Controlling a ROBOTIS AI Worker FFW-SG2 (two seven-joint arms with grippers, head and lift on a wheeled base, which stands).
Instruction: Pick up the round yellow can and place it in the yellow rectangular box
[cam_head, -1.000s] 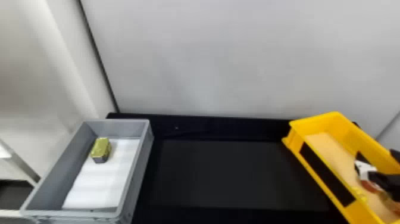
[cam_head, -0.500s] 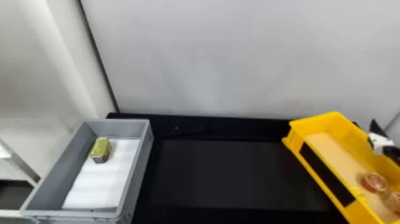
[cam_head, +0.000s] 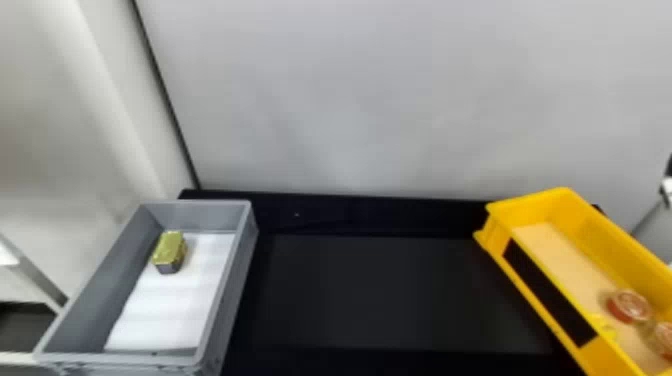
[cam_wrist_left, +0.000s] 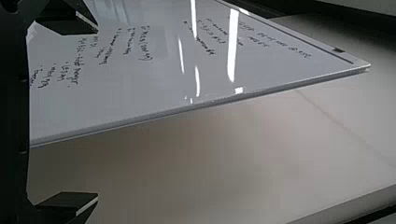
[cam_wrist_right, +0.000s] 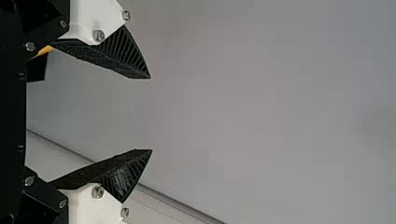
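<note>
Right end effector (cam_head: 667, 189) hangs released and empty at the head view's right edge.
Reddish on top, one round can (cam_head: 629, 306) and a second can (cam_head: 664, 336) sit in the yellow box (cam_head: 530, 210); the grey bin (cam_head: 115, 270) holds a gold tin (cam_head: 170, 247).

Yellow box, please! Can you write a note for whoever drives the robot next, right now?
Left hand: open, nothing in it.
Right hand: open, nothing in it.
Things: two round cans with reddish tops are in the yellow box; a gold tin is in the gray box.
Done: looks finished, though I can't tell which can was the one meant.
Left: probably just checking that.
</note>
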